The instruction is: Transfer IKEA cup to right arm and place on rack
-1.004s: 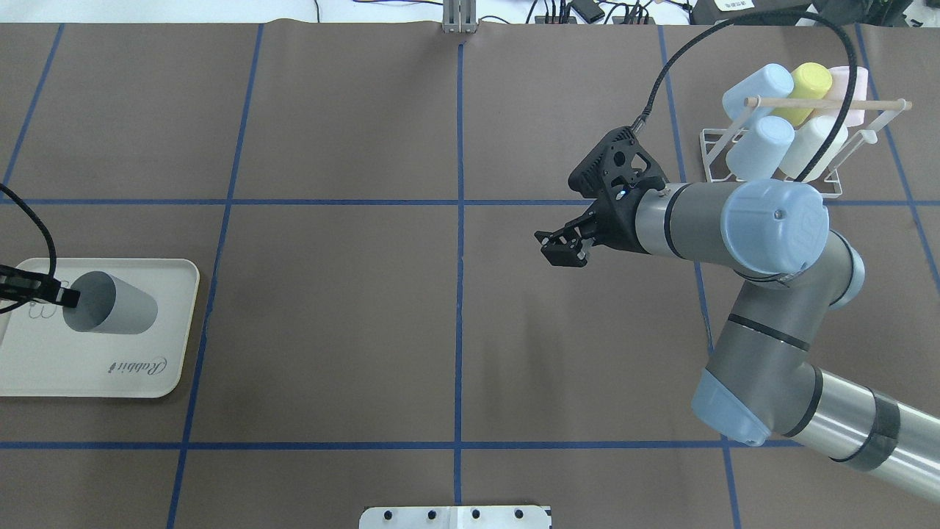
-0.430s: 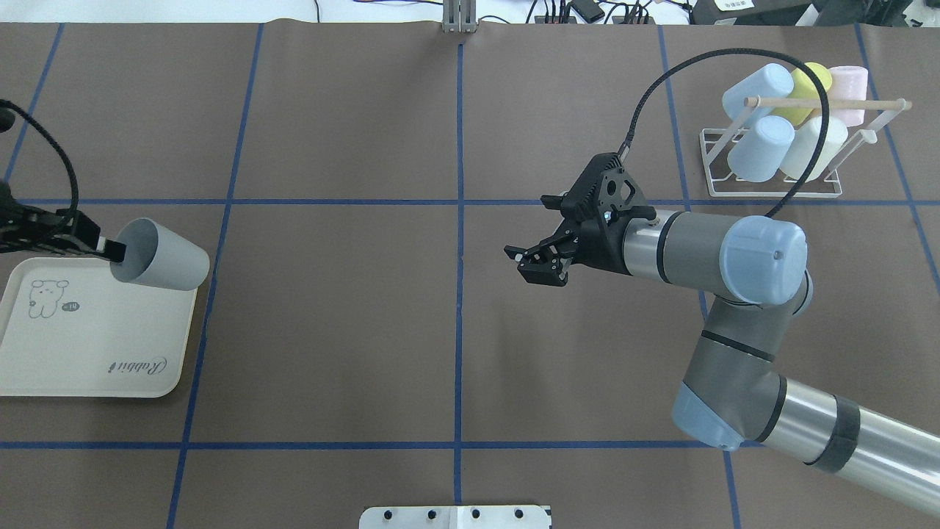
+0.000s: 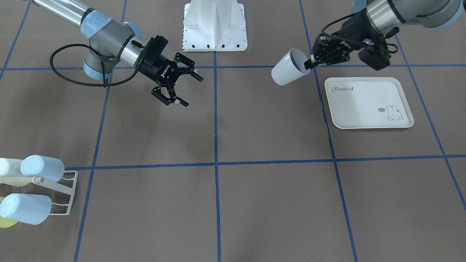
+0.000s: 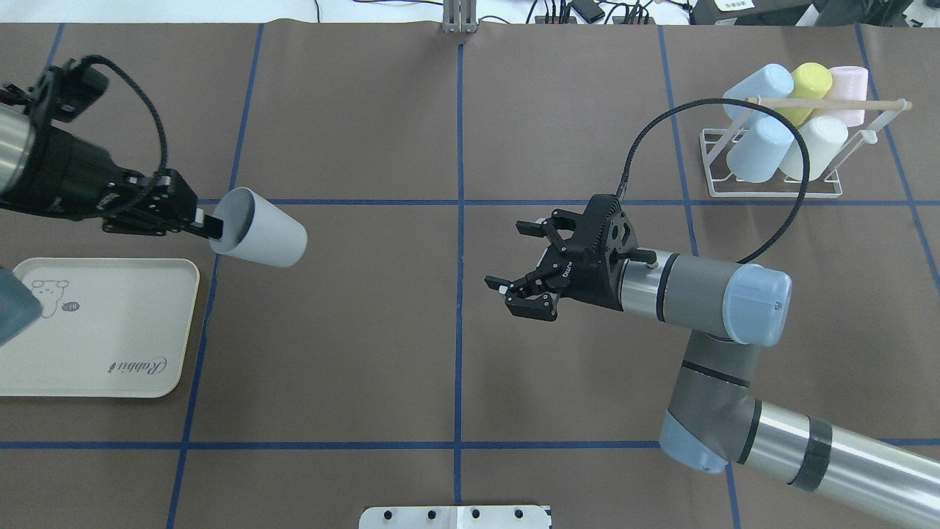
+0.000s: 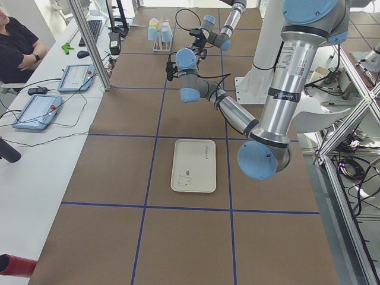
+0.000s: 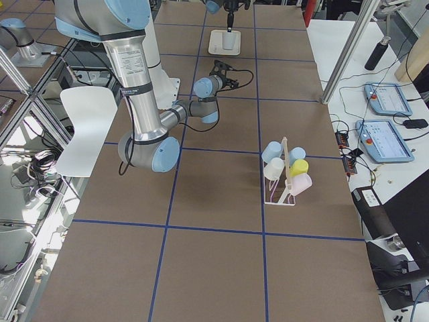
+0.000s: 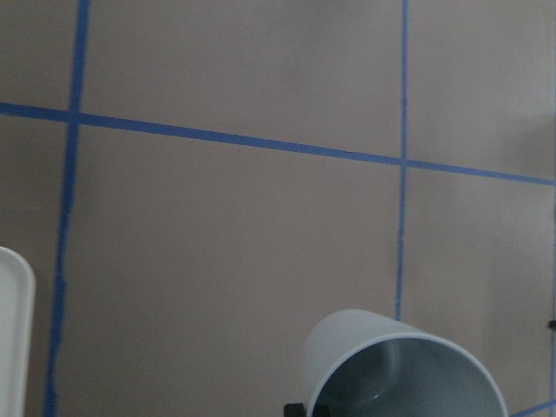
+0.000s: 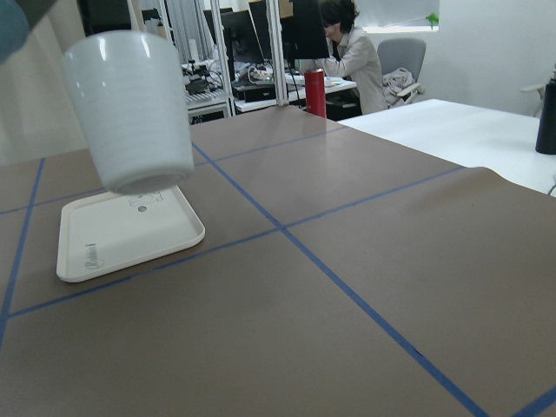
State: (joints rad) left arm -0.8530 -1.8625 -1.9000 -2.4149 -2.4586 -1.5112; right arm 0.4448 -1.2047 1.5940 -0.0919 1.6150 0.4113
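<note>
Two grippers are facing each other over the brown mat (image 4: 352, 330). The left gripper (image 4: 211, 226) is pinching the rim of the IKEA cup (image 4: 261, 236), one finger inside the mouth and one outside. It is holding the cup sideways in the air, base pointing toward the right gripper (image 4: 516, 263), whose jaws are spreading wide around nothing. The cup is hanging just past the corner of the cream tray (image 4: 103, 367), well apart from the right gripper. The rack (image 4: 771, 193) is standing at the far right, carrying several cups (image 4: 762, 147).

The cup is looking light, stiff and smooth, probably plastic. Its tapered wall is likely to let fingers slide toward the base, so I am judging the mid-body the best hold, clear of the pinched rim.
</note>
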